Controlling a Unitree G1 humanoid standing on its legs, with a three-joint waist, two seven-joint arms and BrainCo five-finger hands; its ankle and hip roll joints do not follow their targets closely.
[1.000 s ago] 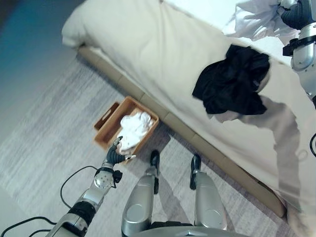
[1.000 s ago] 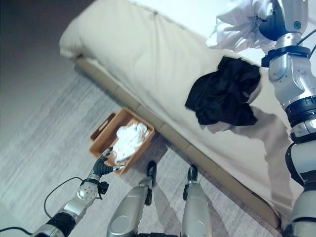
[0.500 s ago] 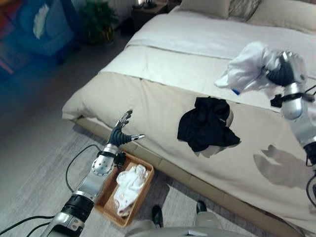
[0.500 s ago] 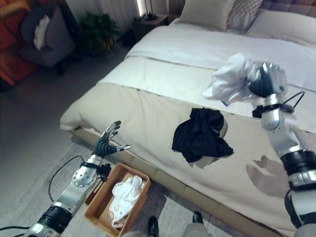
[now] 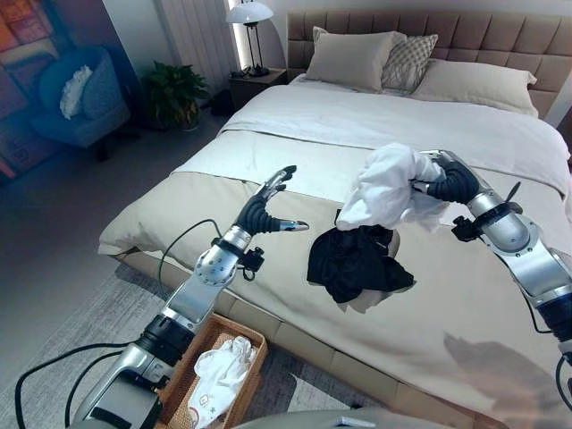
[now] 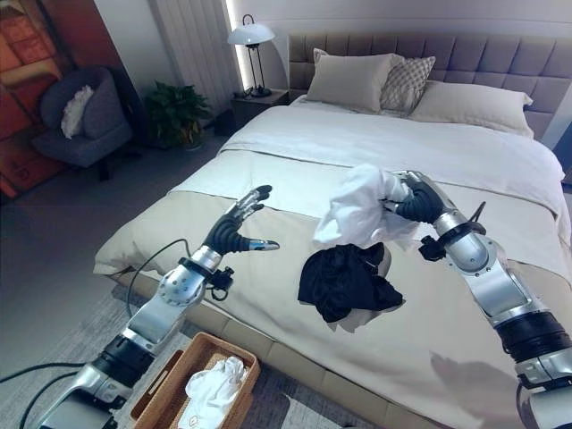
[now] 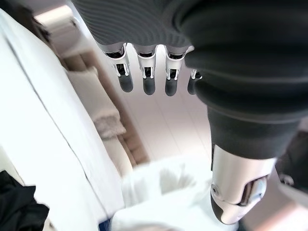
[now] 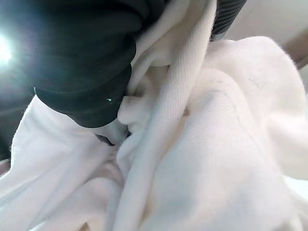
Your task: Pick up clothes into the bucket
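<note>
Right hand (image 5: 451,186) has swung leftward — white garment (image 5: 386,185) bunched in it (aloft).

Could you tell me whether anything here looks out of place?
A crumpled black garment lies on the neatly made beige bed; the right hand holds a bunched white garment above it.
</note>
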